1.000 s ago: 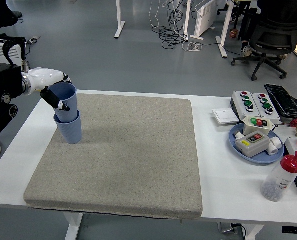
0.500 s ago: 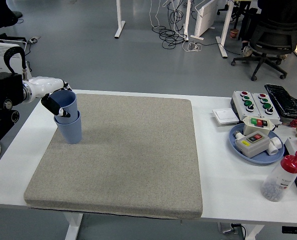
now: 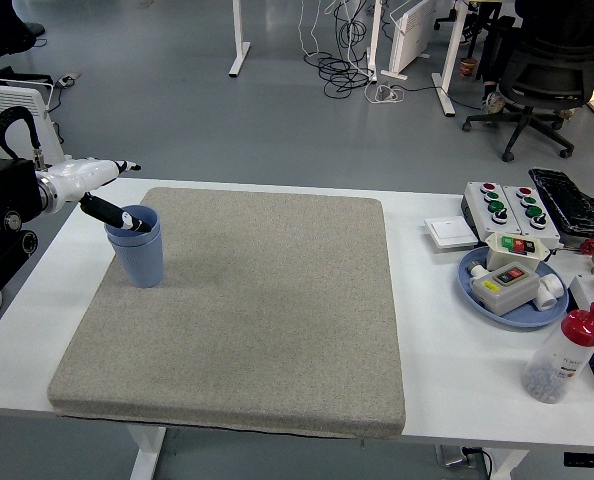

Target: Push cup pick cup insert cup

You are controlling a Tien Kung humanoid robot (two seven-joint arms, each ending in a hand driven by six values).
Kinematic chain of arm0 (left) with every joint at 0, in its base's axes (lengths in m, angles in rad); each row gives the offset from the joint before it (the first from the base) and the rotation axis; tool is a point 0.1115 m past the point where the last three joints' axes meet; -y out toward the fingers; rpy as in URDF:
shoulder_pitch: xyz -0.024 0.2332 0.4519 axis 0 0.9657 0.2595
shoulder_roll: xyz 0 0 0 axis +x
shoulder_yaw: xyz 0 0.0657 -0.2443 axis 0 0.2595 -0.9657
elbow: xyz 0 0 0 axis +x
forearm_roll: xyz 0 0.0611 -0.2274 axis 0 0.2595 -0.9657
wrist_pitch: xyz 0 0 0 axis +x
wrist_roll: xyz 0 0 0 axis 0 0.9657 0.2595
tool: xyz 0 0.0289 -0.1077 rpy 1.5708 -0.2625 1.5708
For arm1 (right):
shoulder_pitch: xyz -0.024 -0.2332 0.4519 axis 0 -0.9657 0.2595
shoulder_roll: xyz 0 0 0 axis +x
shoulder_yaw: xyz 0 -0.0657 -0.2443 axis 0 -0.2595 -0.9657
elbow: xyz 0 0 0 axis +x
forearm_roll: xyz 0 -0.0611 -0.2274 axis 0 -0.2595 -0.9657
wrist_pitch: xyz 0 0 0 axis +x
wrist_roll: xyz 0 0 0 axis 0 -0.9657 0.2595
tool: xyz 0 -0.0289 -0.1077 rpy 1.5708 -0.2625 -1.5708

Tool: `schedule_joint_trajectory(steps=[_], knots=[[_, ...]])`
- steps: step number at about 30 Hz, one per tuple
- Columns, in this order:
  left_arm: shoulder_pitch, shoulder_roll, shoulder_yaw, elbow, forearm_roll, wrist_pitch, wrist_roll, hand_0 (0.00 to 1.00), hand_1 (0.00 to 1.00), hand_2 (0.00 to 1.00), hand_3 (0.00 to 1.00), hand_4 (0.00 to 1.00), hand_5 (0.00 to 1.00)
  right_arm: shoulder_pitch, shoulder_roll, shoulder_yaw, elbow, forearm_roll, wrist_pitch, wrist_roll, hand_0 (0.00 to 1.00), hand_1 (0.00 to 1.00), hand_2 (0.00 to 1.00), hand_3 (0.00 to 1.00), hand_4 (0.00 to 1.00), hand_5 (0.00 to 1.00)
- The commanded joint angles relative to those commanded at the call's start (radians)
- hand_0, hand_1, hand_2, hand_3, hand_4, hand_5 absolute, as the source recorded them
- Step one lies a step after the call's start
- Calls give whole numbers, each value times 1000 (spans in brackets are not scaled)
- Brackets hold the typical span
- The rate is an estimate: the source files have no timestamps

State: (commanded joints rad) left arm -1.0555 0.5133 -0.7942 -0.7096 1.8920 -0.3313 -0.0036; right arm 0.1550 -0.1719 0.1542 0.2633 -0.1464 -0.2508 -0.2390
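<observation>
a: what's right of the grey mat (image 3: 247,305) on the surface (image 3: 457,350)?
b: a blue plate (image 3: 512,290) of white plastic containers; behind it, button boxes (image 3: 504,203); nearer, a red-capped bottle (image 3: 562,356).

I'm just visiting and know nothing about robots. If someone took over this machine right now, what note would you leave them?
Left hand: fingers spread, holding nothing, one finger over the rim of the cups.
Right hand: out of view.
Blue cups: nested one inside the other, upright at the far left corner of the grey mat.
Done: the cup is inserted.
Left: draw the left hand clear of the cups.
</observation>
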Motion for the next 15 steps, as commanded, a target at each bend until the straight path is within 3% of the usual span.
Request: schedule_joint_trajectory(steps=[2,3,6,8,9,14,15], knots=[[11,4,-16,-14,-9,38,-23,998,998,998,998,998,601,-1,0,0,0,-1,0,0,689,620,634,545,94,484],[27,7,-36,-31,-43,73,-39,998,998,998,998,998,692,-1,0,0,0,-2,0,0,689,620,634,544,94,484],[69,7,-95,-75,-146,187,-56,998,998,998,998,998,692,-3,-1,0,0,-3,0,0,689,620,634,544,94,484],[122,-1,-165,-128,-221,272,-65,998,998,998,998,998,692,-5,-1,-1,-1,-2,0,1,689,620,634,544,94,484],[162,-9,-210,-169,-266,317,-69,770,809,843,809,677,881,-6,-1,-2,-1,-1,0,2,689,620,634,544,94,484],[332,-56,-415,-352,-474,512,-96,770,809,843,809,677,881,-4,-2,-8,-2,7,-1,7,689,620,634,544,94,484],[362,-70,-448,-384,-513,528,-106,795,825,854,795,636,980,-3,-3,-10,-2,9,-1,9,689,620,634,544,94,483]])
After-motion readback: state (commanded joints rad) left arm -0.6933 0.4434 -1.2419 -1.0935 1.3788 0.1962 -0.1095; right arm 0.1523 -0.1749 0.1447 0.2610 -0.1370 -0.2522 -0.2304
